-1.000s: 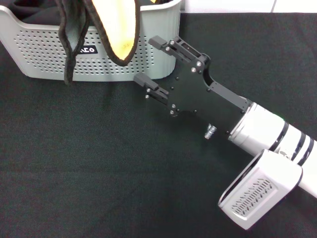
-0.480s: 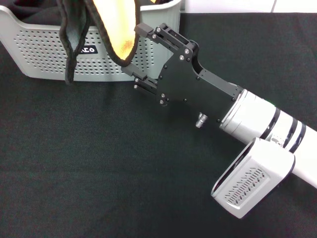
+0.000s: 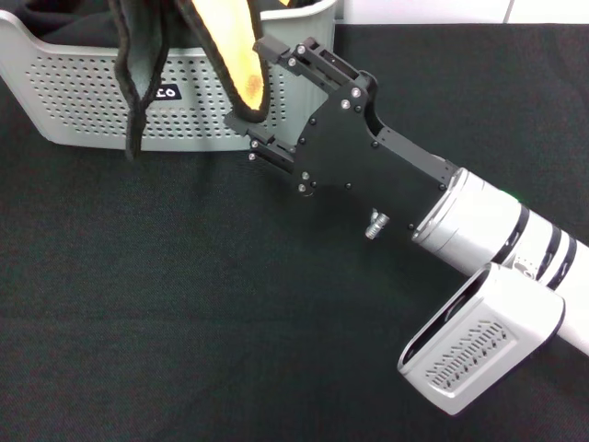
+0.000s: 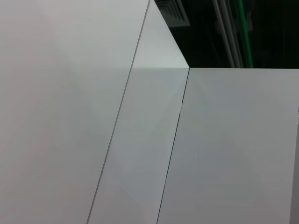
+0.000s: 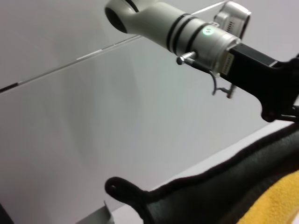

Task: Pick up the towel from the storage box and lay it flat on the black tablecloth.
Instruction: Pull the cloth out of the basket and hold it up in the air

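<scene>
The towel (image 3: 232,46) hangs from above the head view's top edge, in front of the storage box (image 3: 83,92). Its grey-green face and black hem are on the left, its yellow-orange face on the right. My right gripper (image 3: 258,85) is open, and the towel's lower yellow corner lies between its fingers. The right wrist view shows the towel's black hem and yellow face (image 5: 233,196) close up. It also shows my left arm raised, with the left gripper (image 5: 275,88) cut off at the picture's edge above the towel. The black tablecloth (image 3: 138,295) covers the table.
The storage box stands at the back left of the tablecloth, its black label (image 3: 167,92) partly behind the towel. The right arm's white forearm (image 3: 488,239) and camera housing (image 3: 479,350) stretch across the right side. The left wrist view shows white panels and a dark area at the top right.
My right gripper has moved up and to the left, from just beside the towel's hanging yellow corner to around it. The towel has swung slightly.
</scene>
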Robot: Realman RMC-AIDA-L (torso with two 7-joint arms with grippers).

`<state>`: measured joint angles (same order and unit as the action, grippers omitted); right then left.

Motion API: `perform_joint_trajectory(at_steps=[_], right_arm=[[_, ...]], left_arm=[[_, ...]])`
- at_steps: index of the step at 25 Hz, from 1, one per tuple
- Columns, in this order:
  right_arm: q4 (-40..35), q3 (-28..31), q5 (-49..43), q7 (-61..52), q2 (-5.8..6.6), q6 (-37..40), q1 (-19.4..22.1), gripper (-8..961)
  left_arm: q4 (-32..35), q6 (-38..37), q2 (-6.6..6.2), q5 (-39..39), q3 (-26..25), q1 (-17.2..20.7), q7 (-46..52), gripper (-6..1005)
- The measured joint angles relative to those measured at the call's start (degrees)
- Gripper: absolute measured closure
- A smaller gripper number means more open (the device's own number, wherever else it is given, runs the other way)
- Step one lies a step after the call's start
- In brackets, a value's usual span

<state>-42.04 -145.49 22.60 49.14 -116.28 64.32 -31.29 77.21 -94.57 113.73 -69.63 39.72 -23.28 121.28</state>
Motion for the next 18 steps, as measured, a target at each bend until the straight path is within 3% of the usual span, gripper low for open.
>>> perform_joint_trajectory(at_steps=[4, 9, 14, 18], right_arm=[[-0.11, -0.21, 1.45, 0.07, 0.00, 0.14, 0.58, 263], [-0.03, -0.22, 1.70, 0.11, 0.00, 0.18, 1.65, 343], [0.02, -0.23, 1.74, -0.16, 0.00, 0.19, 2.04, 528], [-0.01, -0.23, 1.78, -0.31, 0.00, 0.20, 2.21, 564]], left_arm=[[0.04, 0.00, 0.00, 0.00, 0.00, 0.12, 0.00, 955], [0.05, 0.00, 0.00, 0.00, -0.05, 0.25, 0.00, 956], [0.05, 0.00, 0.00, 0.02, -0.23, 0.34, 0.00, 956], [0.06, 0.00, 0.00, 0.03, -0.25, 0.40, 0.00, 956]])
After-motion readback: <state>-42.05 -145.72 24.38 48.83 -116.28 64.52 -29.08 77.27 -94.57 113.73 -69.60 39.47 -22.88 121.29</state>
